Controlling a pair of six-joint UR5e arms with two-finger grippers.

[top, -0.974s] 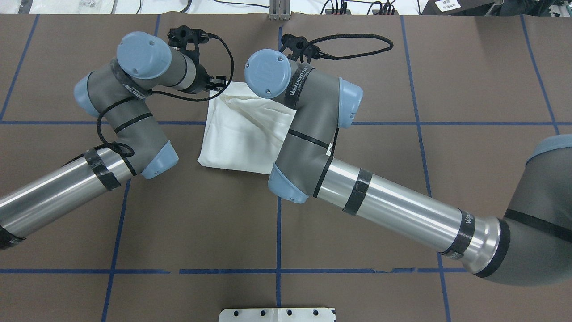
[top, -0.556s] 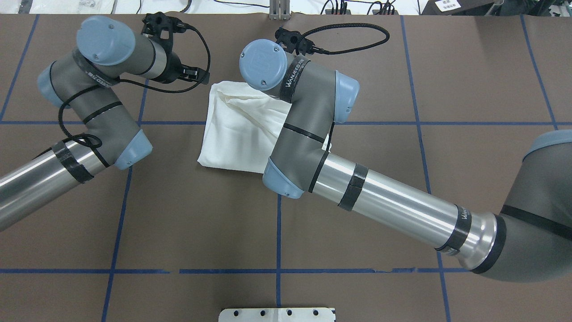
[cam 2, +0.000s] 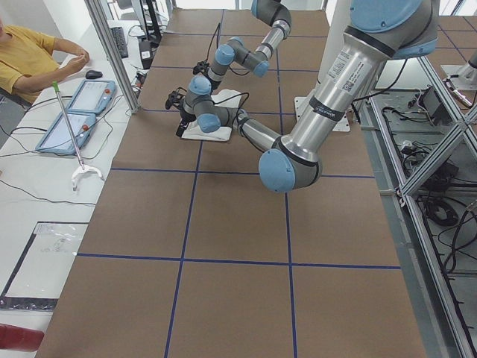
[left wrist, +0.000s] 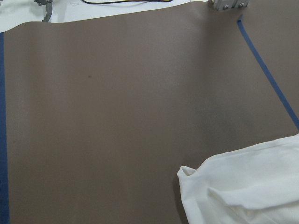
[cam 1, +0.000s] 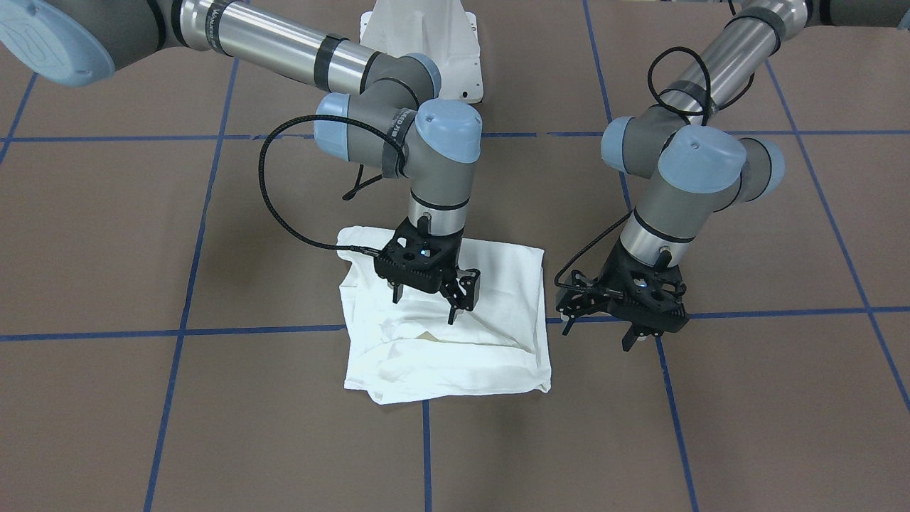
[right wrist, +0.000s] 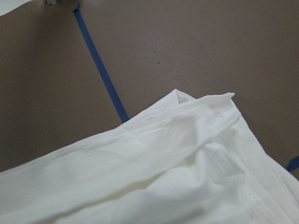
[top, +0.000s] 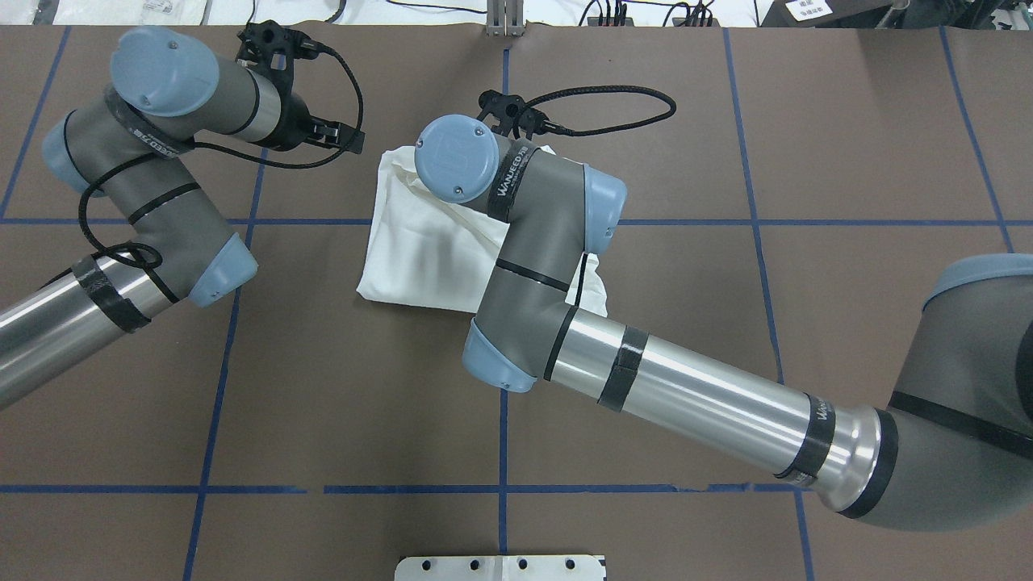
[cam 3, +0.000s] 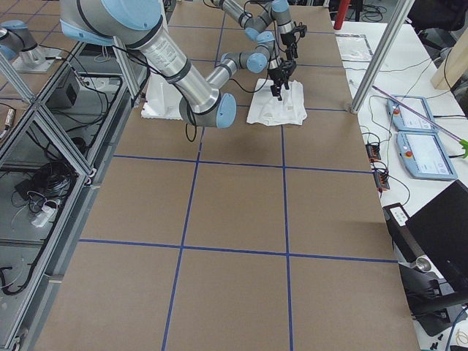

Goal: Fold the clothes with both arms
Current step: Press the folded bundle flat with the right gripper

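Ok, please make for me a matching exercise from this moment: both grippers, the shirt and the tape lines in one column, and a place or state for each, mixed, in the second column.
Things
1. left gripper
2. right gripper
3. T-shirt
4. tape lines

Places or states
A. lies folded on the table
B. open, above the T-shirt
C. blue, form a grid on the table
D. open, beside the T-shirt, not over the cloth

Pairs: 1-D, 2-B, 3-A, 4-C

Left pincer [cam 1: 598,337], right pincer [cam 1: 424,304] (both agape)
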